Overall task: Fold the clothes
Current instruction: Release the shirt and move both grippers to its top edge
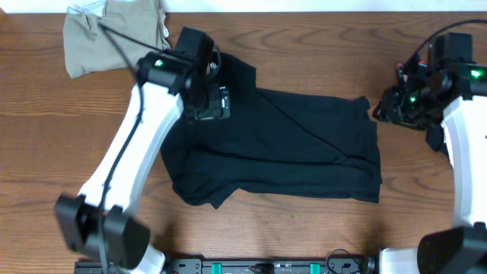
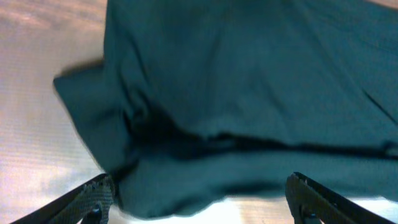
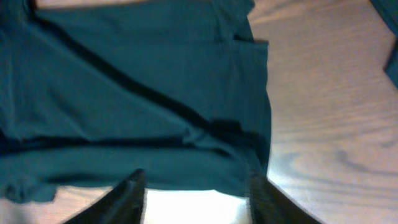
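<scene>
Black garment [image 1: 289, 144]: lies in the middle of the table [image 1: 46, 137], spread from left to right. It is partly doubled over itself, with long creases along it and a lumpy near-left corner.
Handling: it looks soft, light and limp. It should sag and trail when lifted rather than keep its shape. The thin layers will likely slide over one another, so a pinch could catch one layer or several. It is not fragile, but it could drag on the wood.
Where to hold: probably at the corners and edges, not the middle. The right edge and the far-left part are closest to the grippers. Lifting two corners together should keep a fold line straight.
Left gripper [image 2: 199, 200]: hangs above the far-left part of the black garment, fingers spread wide, nothing between them.
Right gripper [image 3: 196, 199]: sits just beside the garment's right edge, over bare wood. Its fingers are parted and grip nothing, and cloth lies just beyond the tips.
Khaki garment [image 1: 106, 34]: folded flat at the far-left corner of the table, apart from the black one.
</scene>
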Controlling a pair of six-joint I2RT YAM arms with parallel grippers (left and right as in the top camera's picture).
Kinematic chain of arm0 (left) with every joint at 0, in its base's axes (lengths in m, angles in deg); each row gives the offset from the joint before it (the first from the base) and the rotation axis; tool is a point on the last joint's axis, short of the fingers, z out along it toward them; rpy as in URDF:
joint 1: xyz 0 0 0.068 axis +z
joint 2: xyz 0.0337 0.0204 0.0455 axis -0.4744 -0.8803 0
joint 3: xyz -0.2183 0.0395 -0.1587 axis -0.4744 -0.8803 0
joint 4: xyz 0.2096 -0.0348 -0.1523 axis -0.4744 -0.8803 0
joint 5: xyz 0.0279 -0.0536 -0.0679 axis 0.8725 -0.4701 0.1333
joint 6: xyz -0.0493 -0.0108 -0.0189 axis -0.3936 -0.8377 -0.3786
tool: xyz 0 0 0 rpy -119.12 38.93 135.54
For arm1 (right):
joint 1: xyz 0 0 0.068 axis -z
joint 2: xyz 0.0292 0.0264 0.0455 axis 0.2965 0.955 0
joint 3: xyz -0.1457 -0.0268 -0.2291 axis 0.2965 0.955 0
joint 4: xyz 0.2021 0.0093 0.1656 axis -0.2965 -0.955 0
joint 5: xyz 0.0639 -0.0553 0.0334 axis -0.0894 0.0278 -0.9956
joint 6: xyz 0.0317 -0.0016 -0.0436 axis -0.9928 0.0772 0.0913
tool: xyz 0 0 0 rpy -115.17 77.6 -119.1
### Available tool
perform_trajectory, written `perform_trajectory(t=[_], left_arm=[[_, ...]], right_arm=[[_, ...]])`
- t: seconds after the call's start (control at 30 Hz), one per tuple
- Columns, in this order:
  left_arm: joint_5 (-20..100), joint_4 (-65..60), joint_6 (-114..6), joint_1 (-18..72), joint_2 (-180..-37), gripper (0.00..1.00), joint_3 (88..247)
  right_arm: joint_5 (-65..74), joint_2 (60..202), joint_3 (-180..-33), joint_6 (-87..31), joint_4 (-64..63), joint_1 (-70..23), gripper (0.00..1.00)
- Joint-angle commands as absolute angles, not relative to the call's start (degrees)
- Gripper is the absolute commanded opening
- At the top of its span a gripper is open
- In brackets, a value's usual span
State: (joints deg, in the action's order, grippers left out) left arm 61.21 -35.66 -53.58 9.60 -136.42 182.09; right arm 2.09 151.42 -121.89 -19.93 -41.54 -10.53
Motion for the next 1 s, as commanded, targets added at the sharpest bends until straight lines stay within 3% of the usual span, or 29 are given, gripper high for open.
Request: perform_trajectory(t=[0.0, 0.1, 0.23, 0.43, 0.97], left_arm=[[62.5, -33.1, -49.6, 10.8, -141.4, 0.90, 182.1], [62.4, -30.4, -49.8, 11.6, -144.5, 0.90, 182.1], [62.4, -29.0, -49.7, 12.9, -148.5, 0.81, 182.1], [62.4, -26.6, -49.5, 13.8, -152.6, 0.74, 182.1], [60.3, -22.7, -49.5, 13.8, -159.2, 0.73, 182.1]], right_arm=[[1.8, 155.8, -121.4, -21.3, -38.8, -11.8, 0.32], [1.8, 158.9, -121.4, -23.2, -36.4, -12.1, 0.20], [1.8, 164.7, -121.4, -24.0, -33.6, -12.7, 0.02], [1.3, 171.4, -121.4, -24.8, -29.6, -14.0, 0.01], [0.4, 180.4, -121.4, -26.0, -22.1, -17.1, 0.01]])
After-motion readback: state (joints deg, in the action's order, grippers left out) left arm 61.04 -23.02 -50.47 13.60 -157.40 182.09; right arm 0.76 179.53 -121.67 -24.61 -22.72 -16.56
